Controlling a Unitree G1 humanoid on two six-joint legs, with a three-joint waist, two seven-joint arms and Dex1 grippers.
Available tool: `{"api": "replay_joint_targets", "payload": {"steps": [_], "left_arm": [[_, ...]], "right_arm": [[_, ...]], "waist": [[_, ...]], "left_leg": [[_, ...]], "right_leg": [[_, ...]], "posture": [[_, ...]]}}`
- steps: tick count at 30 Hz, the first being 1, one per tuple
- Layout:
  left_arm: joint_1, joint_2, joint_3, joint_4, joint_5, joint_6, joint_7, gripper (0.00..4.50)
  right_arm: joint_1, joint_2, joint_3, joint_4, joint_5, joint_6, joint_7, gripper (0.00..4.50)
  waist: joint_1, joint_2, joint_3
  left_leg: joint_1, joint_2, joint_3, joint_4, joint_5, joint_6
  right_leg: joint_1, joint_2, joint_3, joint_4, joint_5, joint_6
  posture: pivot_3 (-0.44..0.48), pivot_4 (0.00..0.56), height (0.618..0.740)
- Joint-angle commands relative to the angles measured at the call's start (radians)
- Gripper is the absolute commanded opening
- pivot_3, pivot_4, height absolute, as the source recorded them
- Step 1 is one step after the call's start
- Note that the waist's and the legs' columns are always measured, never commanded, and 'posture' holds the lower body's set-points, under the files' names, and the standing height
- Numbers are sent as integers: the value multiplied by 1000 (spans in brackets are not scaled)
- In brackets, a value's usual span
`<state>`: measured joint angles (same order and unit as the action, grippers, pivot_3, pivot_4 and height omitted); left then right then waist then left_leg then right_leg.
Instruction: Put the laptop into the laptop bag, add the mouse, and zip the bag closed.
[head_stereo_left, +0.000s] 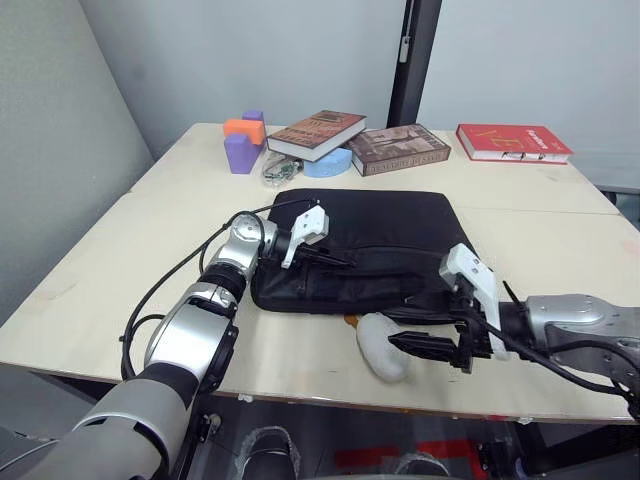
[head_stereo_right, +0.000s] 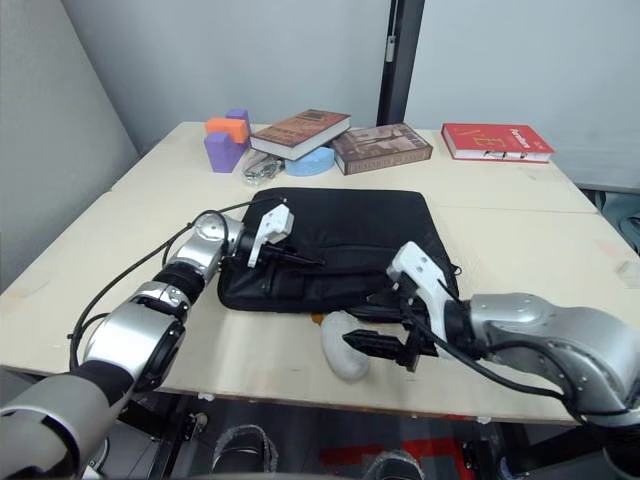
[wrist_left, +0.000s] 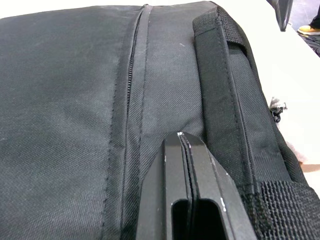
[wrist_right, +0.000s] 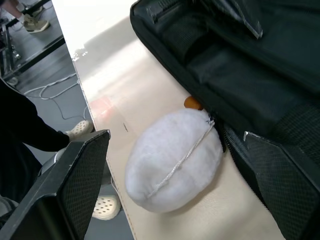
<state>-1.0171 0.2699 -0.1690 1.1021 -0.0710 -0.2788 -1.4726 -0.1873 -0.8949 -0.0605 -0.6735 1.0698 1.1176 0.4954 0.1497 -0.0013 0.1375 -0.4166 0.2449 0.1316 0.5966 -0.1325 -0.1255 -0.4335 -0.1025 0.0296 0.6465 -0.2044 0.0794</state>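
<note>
Black laptop bag (head_stereo_left: 365, 245) flat mid-tabletop (head_stereo_left: 90, 290), both claws at it.
Bag: black woven fabric, zipper seam running along the top face, webbing handle beside it, near edge gaping. Left claw (head_stereo_left: 335, 262) fingers pressed together, lying on the bag top, nothing between them. Right claw (wrist_right: 175, 165) wide open, straddling a white plush duck (head_stereo_left: 382, 346) just at the bag's near edge, not gripping it.

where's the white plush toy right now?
The white plush toy lies at the table's near edge, touching the front side of the laptop bag, just left of the right tool, whose open fingers frame it in the right wrist view.
</note>
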Motion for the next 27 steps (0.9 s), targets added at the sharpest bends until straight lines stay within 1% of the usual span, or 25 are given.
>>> {"api": "replay_joint_targets", "payload": {"steps": [1,4,8,13,16,22,25,27], "left_arm": [[14,20,-2,-4,27,-6,3,28],[16,21,-7,-4,34,-10,2,28],[15,17,-9,-4,36,-10,2,28],[15,15,-10,-5,37,-11,2,28],[14,12,-10,-4,38,-9,5,28],[10,3,-13,-5,42,-9,10,28],[8,2,-18,-5,53,-24,14,0],[7,2,-22,-3,63,-33,16,0]], "right_arm": [[-11,43,48,18,-31,-14,3,4500],[-18,77,110,42,-78,-8,-1,4500],[-29,101,128,65,-107,-11,9,4500],[-35,100,139,57,-115,4,20,4500],[-41,95,185,67,-162,2,34,4500],[-71,120,235,118,-212,-7,87,4500],[-76,138,234,144,-231,-10,98,3744],[-76,142,237,149,-244,-14,107,3085]], "waist": [[-1,0,0],[-3,0,0],[-3,0,0],[-3,0,0],[-3,0,0],[-2,0,0],[-1,0,0],[-1,0,0]], "left_leg": [[0,0,0,0,0,0],[1,0,0,-1,0,0],[1,0,0,-1,0,0],[1,0,0,-1,0,0],[1,0,0,-1,0,0],[1,0,0,-1,0,0],[0,0,0,-1,0,0],[0,0,0,-1,0,0]], "right_leg": [[0,0,0,0,0,0],[0,0,0,0,0,0],[0,0,0,0,0,0],[0,0,0,0,0,0],[0,0,0,0,0,0],[0,0,0,0,0,0],[0,0,0,-1,0,0],[0,0,0,-1,0,0]], "posture": [[0,150,725],[0,150,725],[0,150,725],[0,150,725],[0,150,725],[0,150,725],[0,150,725],[0,150,725]]}}
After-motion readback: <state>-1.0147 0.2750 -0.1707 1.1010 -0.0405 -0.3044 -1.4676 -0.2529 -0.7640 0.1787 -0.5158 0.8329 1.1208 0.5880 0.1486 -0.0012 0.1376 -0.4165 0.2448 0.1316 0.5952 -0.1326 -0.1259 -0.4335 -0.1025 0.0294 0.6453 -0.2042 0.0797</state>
